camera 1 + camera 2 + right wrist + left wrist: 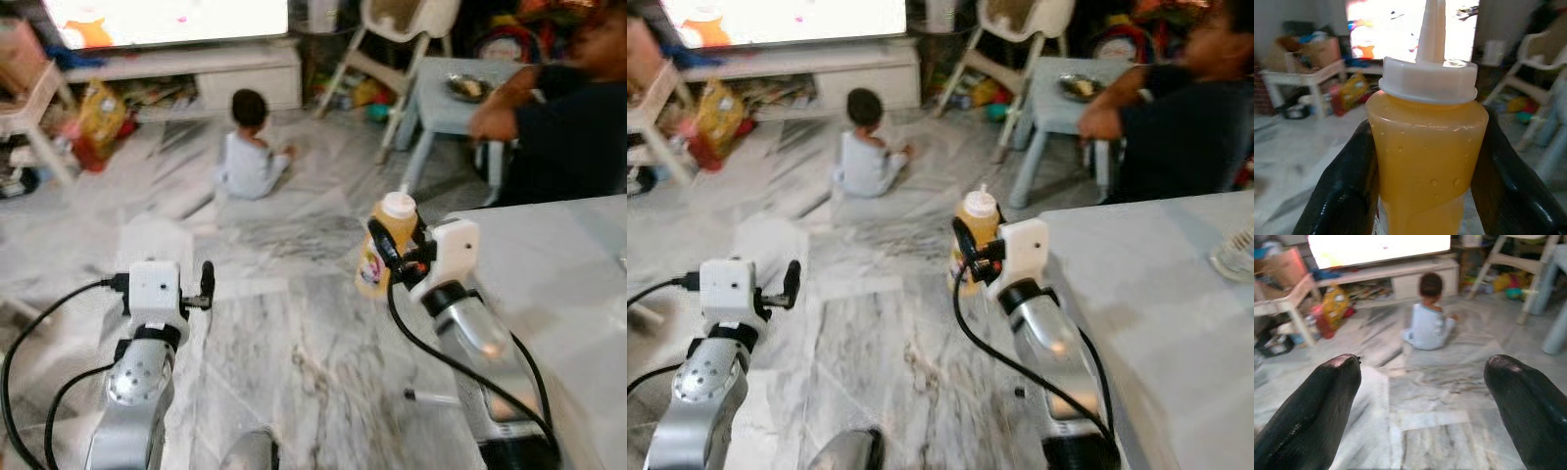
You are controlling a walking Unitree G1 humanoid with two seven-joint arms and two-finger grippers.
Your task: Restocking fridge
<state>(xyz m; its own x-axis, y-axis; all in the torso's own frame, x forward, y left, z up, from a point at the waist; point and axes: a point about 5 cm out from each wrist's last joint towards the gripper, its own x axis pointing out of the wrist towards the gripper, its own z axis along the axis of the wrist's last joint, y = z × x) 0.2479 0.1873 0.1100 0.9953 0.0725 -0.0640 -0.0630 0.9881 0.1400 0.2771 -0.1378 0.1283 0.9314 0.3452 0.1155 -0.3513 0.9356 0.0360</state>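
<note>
Grey-veined marble floor [294, 333] runs from the robot's feet out to a living room, where a bright television [167, 18] glows above a low white cabinet [196, 70] along the far wall. At the far left stands a small pale table [29, 98], with a yellow bag [100, 113] on the floor just beside it.

Lower left, the left arm [132, 392] reaches forward over the floor. The left gripper [1422, 387] is spread wide with nothing between its two black fingers [1317, 401]; through the gap the wrist camera looks across the floor toward the cabinet.

A small child [250, 147] in pale clothes sits on the floor in the middle of the room, back to the robot, facing the television. Behind and to the right of the child stands a white high chair [392, 39].

Right of centre, the right gripper [392, 257] is clamped on a squeeze bottle [1427, 161] of orange-yellow sauce. The bottle is held upright in the air above the floor, just beside the near edge of a grey table [568, 294]. Its white cap and thin nozzle point up, and one black finger presses each side of the body. Droplets cling to the plastic.

Farther back on the right, a small pale-blue table [441, 103] carries a dish [468, 88]. A person [568, 127] in dark clothes sits beside it, an arm resting on its top.
</note>
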